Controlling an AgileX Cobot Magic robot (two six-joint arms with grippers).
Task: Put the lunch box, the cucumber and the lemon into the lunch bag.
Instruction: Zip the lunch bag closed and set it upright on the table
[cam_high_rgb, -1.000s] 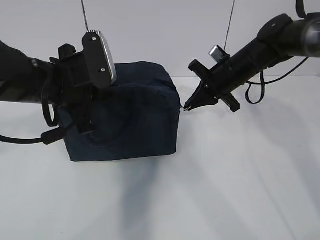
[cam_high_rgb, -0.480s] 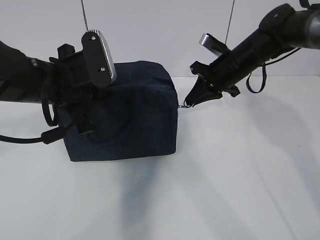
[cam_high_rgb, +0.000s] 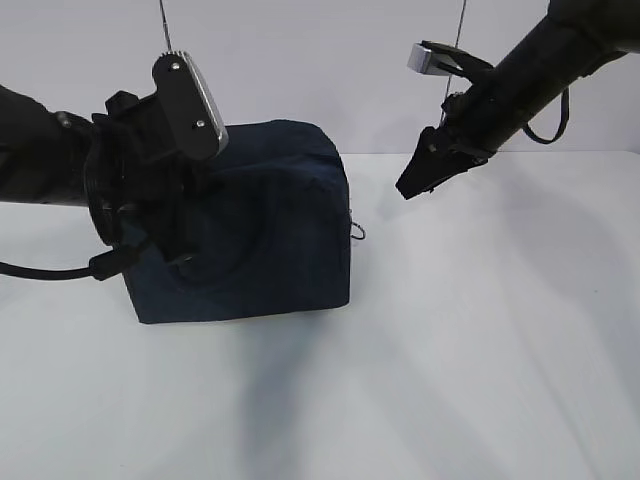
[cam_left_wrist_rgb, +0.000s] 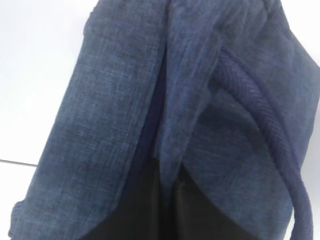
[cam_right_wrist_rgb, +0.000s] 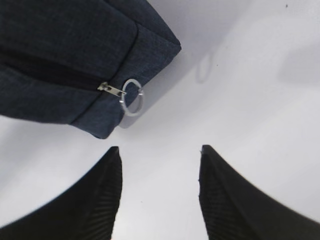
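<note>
Fingers (cam_right_wrist_rgb: 102, 195) of your right gripper (cam_right_wrist_rgb: 159, 172) stand spread apart with bare white table (cam_right_wrist_rgb: 250, 100) between them, holding nothing. Just beyond them you see the metal ring pull (cam_right_wrist_rgb: 132, 97) hanging loose at the end of the zipper, at the corner of the lunch bag (cam_right_wrist_rgb: 65, 55); neither finger touches it. From the exterior view your right gripper (cam_high_rgb: 418, 180) hangs in the air up and to the right of the lunch bag (cam_high_rgb: 270, 230), clear of it, while the ring (cam_high_rgb: 356, 231) dangles against the bag's right edge.

Your left gripper is pressed in at the bag's left side (cam_high_rgb: 150, 215). Its wrist camera shows only dark navy fabric (cam_left_wrist_rgb: 115, 100) and a strap handle (cam_left_wrist_rgb: 265, 115) close up, with dark finger shapes at the bottom edge, so you cannot tell whether it is spread or clamped on the cloth.

The bag sits upright on the white table (cam_high_rgb: 480, 360), zipper drawn across.
</note>
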